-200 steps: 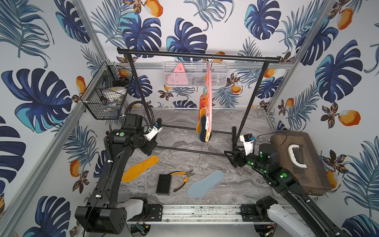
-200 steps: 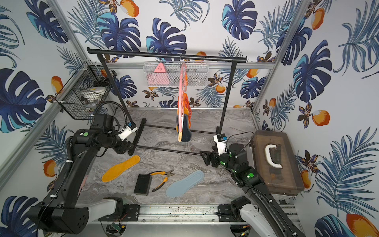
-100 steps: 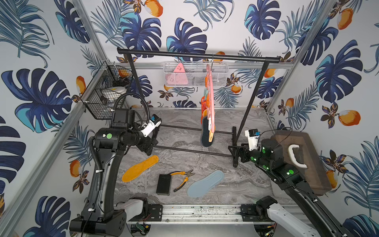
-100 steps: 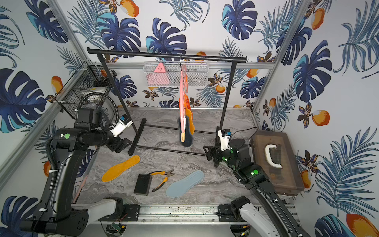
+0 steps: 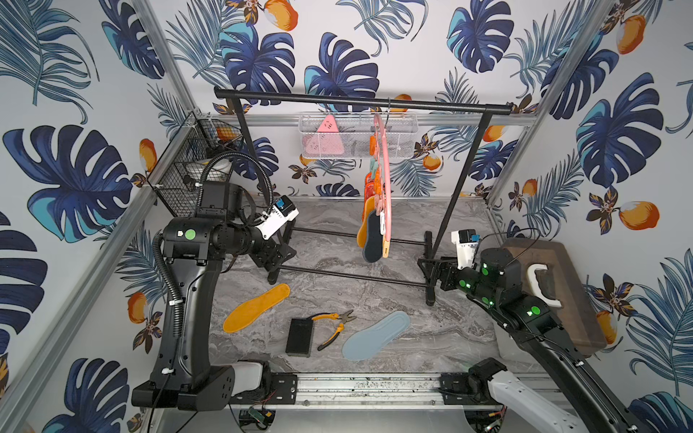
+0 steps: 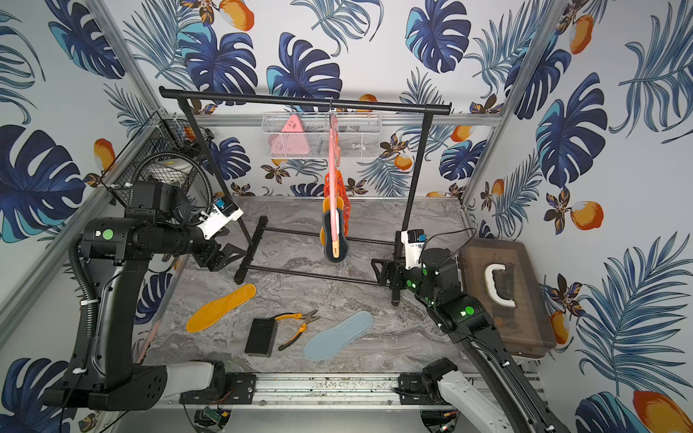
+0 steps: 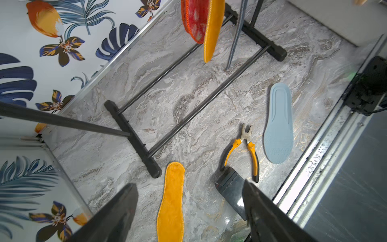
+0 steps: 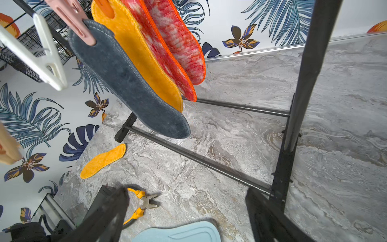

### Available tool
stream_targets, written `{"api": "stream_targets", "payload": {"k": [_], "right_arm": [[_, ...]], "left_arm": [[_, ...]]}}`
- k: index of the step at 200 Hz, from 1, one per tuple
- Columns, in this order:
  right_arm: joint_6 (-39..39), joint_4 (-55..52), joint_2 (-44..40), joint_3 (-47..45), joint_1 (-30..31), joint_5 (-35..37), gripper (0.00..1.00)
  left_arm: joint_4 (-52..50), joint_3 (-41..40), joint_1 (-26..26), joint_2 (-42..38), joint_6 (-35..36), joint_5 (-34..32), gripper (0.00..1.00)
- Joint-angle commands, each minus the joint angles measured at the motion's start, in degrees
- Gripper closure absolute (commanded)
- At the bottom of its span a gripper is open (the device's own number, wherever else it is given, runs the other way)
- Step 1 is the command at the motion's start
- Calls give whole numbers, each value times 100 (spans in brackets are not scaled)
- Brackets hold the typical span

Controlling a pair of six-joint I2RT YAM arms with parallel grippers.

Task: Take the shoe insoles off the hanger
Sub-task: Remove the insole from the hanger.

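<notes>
We've got the left gripper spread wide, empty, near the orange insole lying flat; the right gripper, equally wide and empty, is near the grey insole pegged on the hanger.

Left arm: glossy black shell, round green dot.
Hose: black, ribbed, zip-tied.
Right arm: black, green lights.
Wrist cameras: white, blue-topped.

Mid-frame: open room either side of hanging insoles, bounded by rack uprights; base bars cross floor below.
</notes>
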Motion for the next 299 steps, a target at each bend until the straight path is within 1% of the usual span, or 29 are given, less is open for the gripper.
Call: {"api": "stream_targets", "payload": {"k": [1, 19, 33, 44, 57, 67, 77, 103, 119, 127, 135, 156, 173, 187, 210, 238, 264, 279, 299], "right_arm": [[173, 462, -150, -147, -43, -358, 9], [-4, 311, -27, 47, -159, -903, 9], [-115, 249, 133, 171, -329, -1387, 9], [-109, 298, 228, 206, -488, -1724, 9], [-65, 497, 290, 159, -717, -2160, 9], [-38, 659, 365, 127, -939, -2571, 9], [16, 805, 453, 94, -1174, -2960, 10], [311, 1517, 594, -170, -1743, -4018, 10], [562, 1871, 650, -354, -2017, -4409, 10], [658, 2012, 657, -463, -2097, -4449, 10], [724, 2120, 662, -568, -2151, -4442, 10], [825, 2198, 647, -725, -2185, -4355, 11], [677, 1896, 519, -705, -2185, -4199, 11], [552, 1730, 417, -721, -2185, -4098, 11], [734, 1987, 416, -920, -2185, -4053, 11], [998, 2327, 477, -1064, -2185, -4088, 11], [879, 2135, 388, -1084, -2185, -3971, 11], [819, 2055, 326, -1138, -2185, -3922, 11], [853, 2085, 297, -1210, -2185, -3904, 11]], "left_arm": [[255, 4, 9, 21, -434, 1036, 16], [1112, -506, 12, -145, -997, 1909, 15], [2268, -1086, -58, -307, -1735, 2453, 14], [3161, -1519, -214, -351, -2348, 2610, 14], [3867, -1814, -562, -278, -2779, 2438, 14], [4132, -1936, -861, -158, -2875, 2211, 14], [4292, -2025, -1088, -18, -2881, 2179, 14], [5072, -2617, -1343, 17, -2977, 2599, 14], [5563, -3146, -1532, -127, -2614, 2828, 14], [5795, -3431, -1638, -187, -2405, 2817, 14], [6002, -3636, -1714, -212, -2339, 2730, 14], [6139, -3830, -1798, -157, -2299, 2744, 15], [6467, -4086, -1831, -251, -2513, 2752, 15], [6651, -4312, -1879, -370, -2545, 2822, 15], [6965, -4619, -1965, -485, -2663, 2770, 15], [7701, -4927, -2004, -430, -3124, 2694, 15], [8217, -5106, -2137, -322, -3471, 2688, 15], [8520, -5234, -2235, -247, -3551, 2648, 15], [8647, -5250, -2328, -136, -3525, 2603, 15]]}}
